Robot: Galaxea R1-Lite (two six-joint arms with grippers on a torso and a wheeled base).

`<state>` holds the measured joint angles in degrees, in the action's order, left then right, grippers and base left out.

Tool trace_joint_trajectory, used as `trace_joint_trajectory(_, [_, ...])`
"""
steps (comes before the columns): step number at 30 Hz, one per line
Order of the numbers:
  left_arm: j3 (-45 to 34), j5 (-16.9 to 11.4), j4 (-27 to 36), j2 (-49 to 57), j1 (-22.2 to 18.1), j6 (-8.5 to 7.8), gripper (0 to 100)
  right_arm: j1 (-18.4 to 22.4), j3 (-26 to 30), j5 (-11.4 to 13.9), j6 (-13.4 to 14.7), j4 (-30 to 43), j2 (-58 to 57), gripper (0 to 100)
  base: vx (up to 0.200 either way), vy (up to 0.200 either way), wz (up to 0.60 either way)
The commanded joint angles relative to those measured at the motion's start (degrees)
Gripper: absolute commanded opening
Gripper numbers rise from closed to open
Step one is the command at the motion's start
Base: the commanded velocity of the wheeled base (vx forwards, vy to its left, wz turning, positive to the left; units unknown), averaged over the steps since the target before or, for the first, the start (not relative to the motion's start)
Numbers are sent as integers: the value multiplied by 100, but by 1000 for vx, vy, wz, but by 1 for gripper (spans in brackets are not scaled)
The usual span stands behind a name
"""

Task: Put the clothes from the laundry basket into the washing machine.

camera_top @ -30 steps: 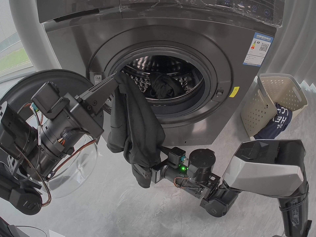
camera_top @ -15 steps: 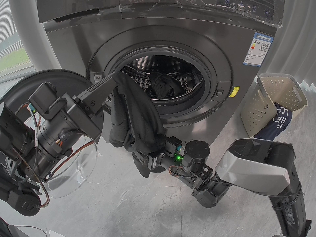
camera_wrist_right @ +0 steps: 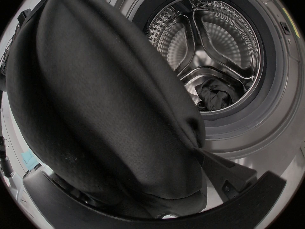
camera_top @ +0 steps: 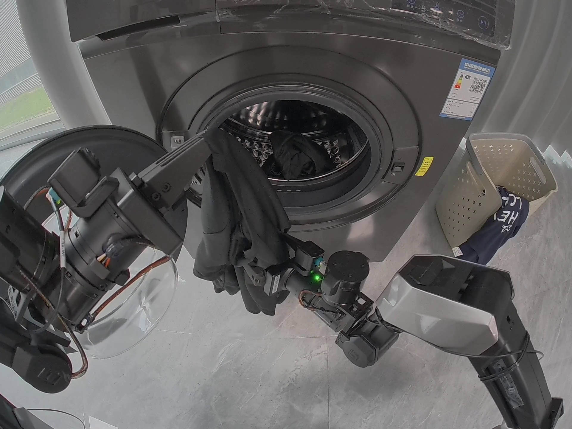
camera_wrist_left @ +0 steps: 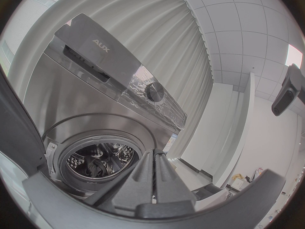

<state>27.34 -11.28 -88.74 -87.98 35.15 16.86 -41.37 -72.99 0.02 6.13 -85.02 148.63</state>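
A dark grey garment (camera_top: pixel 244 210) hangs in front of the washing machine's (camera_top: pixel 381 78) open drum mouth. My left gripper (camera_top: pixel 205 140) is shut on the garment's top edge, just left of the drum rim. My right gripper (camera_top: pixel 265 272) is pressed into the garment's bunched lower part, below the drum opening. Seen from the right wrist, the garment (camera_wrist_right: pixel 95 96) drapes over that gripper and hides part of it. A black garment (camera_top: pixel 295 153) lies inside the drum. The beige laundry basket (camera_top: pixel 506 162) stands to the right of the machine, with a navy garment (camera_top: pixel 500 221) spilling from it.
The machine's round door (camera_top: pixel 77 150) stands swung open at the left, behind my left arm. Grey tiled floor (camera_top: pixel 238 376) lies in front of the machine. White curtains hang behind the machine and the basket.
My right gripper has moved forward, bunching the garment's lower part toward the drum opening. The left gripper has stayed almost still with the top edge.
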Motion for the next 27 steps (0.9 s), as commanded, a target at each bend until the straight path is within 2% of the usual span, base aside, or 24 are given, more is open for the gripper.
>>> trace_joint_trajectory(1, [8, 3, -3, 9, 19, 10, 0, 24, -243, 6, 2, 3, 237, 100, 0, 0, 0])
trace_joint_trajectory(18, [-1, 3, -3, 0, 19, 10, 0, -327, -392, 24, -7, -6, 377, 100, 0, 0, 0])
trace_joint_trajectory(19, [-1, 3, -3, 0, 19, 2, 0, -336, -410, 24, -7, -6, 421, 0, 0, 0, 0])
trace_joint_trajectory(27, [25, 11, -3, 9, 19, 19, 0, -222, -594, -20, 2, -68, 457, 0, 0, 0, 0])
